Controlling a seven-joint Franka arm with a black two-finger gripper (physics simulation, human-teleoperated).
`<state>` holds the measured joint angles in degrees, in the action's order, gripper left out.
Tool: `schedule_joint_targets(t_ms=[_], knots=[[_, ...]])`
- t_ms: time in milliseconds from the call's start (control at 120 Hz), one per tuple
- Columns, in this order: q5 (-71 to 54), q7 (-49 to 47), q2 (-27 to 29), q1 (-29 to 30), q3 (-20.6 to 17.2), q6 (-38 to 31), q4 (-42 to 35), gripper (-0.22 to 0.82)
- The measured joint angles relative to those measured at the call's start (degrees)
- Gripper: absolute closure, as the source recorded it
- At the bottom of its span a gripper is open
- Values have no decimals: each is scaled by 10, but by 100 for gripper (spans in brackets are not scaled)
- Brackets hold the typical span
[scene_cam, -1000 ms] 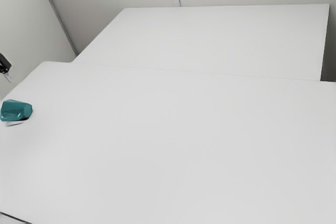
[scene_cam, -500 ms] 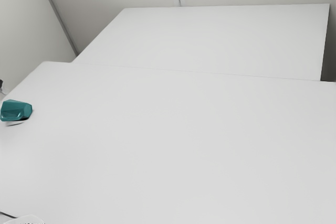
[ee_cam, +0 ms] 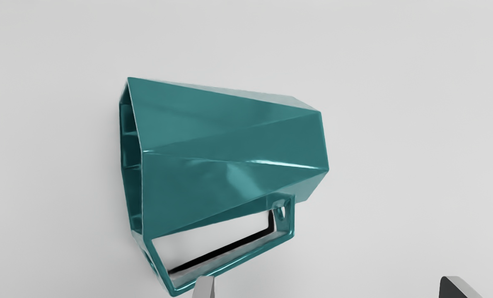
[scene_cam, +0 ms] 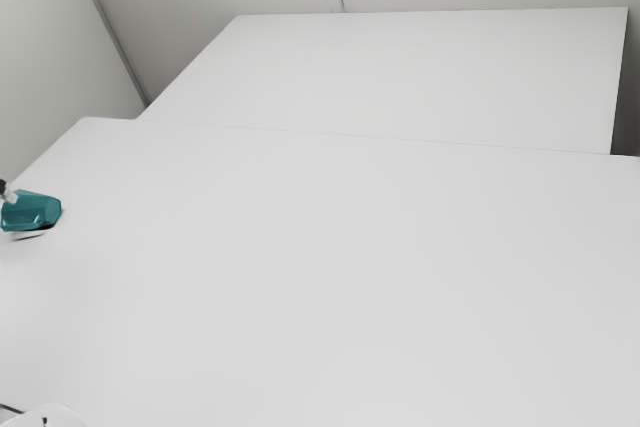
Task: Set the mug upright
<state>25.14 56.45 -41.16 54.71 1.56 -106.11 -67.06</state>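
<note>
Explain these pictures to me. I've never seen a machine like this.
This is a single robot arm with two-fingered jaws, working in a simulation. The exterior view comes from a camera at the arm's side; the jaws are beside the mug at that view's left edge. The wrist view comes from a camera carried by the arm, so the jaws' own tips show along its bottom edge.

The teal mug lies on its side on a white table, its mouth facing sideways and its handle out to one side. The jaws stand wide apart and hold nothing; one tip overlaps the handle in the wrist view, though I can't tell if they touch. The job, setting the mug upright, isn't done yet.
</note>
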Motion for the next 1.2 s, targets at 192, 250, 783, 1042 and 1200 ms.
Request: schedule_joint_targets(t_ms=[192, 250, 783, 1042, 1200], knots=[[27, 29, -26, 15, -2, -15, 41, 1], [31, 36, -31, 17, -1, -16, 52, 1], [184, 105, -92, 102, -35, 26, 115, 1], [282, 116, -118, 133, -35, 111, 115, 1], [304, 110, -147, 143, -32, 141, 149, 1]])
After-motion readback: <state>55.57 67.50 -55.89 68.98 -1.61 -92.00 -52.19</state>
